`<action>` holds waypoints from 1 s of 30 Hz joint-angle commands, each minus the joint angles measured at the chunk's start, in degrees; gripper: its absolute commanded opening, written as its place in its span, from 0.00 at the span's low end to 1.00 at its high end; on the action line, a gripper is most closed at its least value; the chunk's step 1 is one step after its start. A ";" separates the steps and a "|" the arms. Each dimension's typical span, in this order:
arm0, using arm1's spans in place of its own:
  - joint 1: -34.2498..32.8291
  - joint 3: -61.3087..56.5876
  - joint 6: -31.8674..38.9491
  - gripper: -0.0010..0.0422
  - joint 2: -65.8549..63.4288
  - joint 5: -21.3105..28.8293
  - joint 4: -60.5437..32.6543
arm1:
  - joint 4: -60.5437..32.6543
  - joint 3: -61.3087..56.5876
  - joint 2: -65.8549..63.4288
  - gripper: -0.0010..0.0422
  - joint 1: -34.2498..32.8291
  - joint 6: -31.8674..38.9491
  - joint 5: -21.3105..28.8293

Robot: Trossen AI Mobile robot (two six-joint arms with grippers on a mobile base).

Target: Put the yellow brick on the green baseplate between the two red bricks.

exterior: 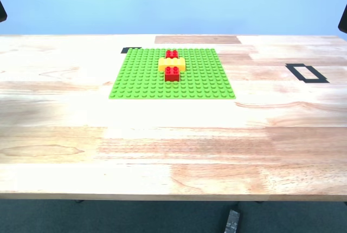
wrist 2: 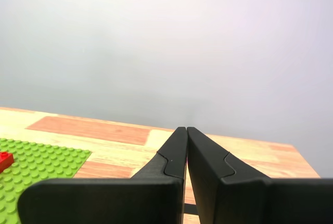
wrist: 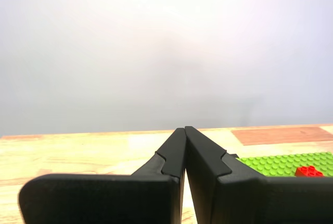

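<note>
no readable text, labels, brands or numbers anywhere in these shots, nothing printed on any surface as far as i can see. closest thing to a sign is a black tape rectangle outline (exterior: 307, 73) stuck on the wooden table (exterior: 173, 146) toward the right of the exterior view, plus a small black tape bit (exterior: 130, 50) by the upper left corner of the green baseplate (exterior: 142, 78). neither has any writing on it.
</note>
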 commanded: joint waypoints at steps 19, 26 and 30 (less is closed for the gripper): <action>0.00 -0.07 0.02 0.02 0.07 0.46 -0.02 | -1.70 0.02 0.07 0.02 0.00 -0.37 -0.04; 0.02 -0.04 0.02 0.02 1.01 0.46 -0.04 | -1.68 0.02 0.15 0.02 0.00 -0.35 -0.04; 0.02 -0.02 0.02 0.02 2.36 0.46 -0.04 | -1.68 0.02 0.15 0.02 0.00 -0.37 -0.04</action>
